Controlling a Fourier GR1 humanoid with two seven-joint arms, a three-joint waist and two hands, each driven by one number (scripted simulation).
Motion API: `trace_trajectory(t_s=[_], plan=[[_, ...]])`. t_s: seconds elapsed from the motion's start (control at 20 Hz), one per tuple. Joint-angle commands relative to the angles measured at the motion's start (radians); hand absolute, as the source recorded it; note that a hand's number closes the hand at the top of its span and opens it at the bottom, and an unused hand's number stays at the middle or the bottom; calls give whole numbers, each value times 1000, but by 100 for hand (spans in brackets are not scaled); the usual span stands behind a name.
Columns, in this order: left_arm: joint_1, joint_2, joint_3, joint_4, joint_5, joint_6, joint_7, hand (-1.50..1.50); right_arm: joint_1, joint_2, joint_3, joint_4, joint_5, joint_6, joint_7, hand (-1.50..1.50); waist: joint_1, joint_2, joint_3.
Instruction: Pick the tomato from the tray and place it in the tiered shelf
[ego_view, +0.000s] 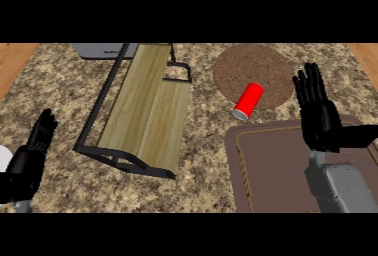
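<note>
Item: tomato, none showing on the tray (247, 170). We are seeing only a red can (249, 101) lying on the round mat (255, 75), far centre-right. Right hand (319, 117) is hovering flat-fingered, empty, over the tray; left hand (29, 155) is resting open, near left. Shelf (144, 110) is waiting centre.
</note>
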Motion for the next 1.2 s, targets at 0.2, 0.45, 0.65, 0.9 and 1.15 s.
trace_trajectory(t_s=[0.2, 0.45, 0.65, 0.9, 1.15], plan=[[42, -14, -78, 24, -16, -39, 94, 0, 151, -356, -182, 113, 125, -76, 214, -150, -90, 26, -42], [23, -70, -190, 65, -38, -91, 147, 0, 165, -425, -292, 290, 141, -170, 368, 150, -34, 25, -37], [-81, -119, -179, 158, -56, -94, 157, 0, 219, -434, -340, 189, -19, 64, 289, -150, -24, 17, -38], [-86, -108, -162, 94, -43, -113, 240, 0, 212, -500, -295, 115, -5, 204, 288, -150, -14, 16, -38], [-31, -121, -186, 81, -59, -113, 212, 0, 160, -579, -182, -39, -21, 280, 629, -150, -2, 13, -40]])
